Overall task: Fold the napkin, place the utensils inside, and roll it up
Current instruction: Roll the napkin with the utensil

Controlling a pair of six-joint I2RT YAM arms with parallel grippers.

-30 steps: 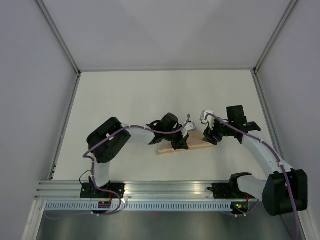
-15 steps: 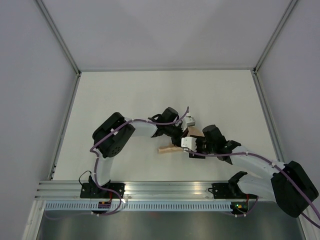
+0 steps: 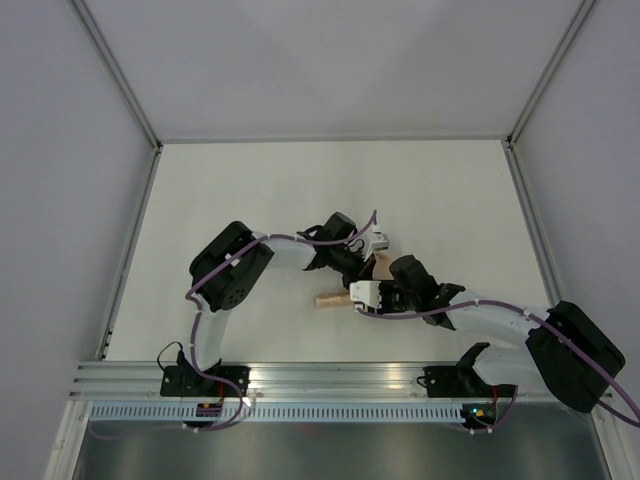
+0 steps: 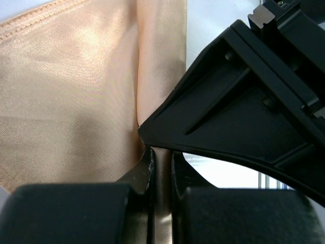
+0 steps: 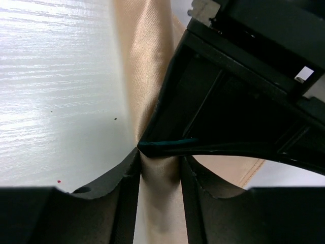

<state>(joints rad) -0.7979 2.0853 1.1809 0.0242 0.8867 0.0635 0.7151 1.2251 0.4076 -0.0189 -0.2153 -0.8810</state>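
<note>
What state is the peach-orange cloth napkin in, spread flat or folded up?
Folded up: from above the peach-orange cloth napkin is a narrow strip with a wider flap behind it; the left wrist view shows one layer overlapping another.

napkin (image 3: 333, 298) on table (image 3: 250, 200) | left gripper (image 4: 162, 158) behind it | right gripper (image 5: 158, 163) before it, right

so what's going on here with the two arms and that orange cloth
Two robot arms are working a bunched peach napkin on the table. The left gripper is pinched shut on a fold of it. The right gripper has its fingers on either side of the cloth just beside it; whether it has clamped is unclear.
</note>
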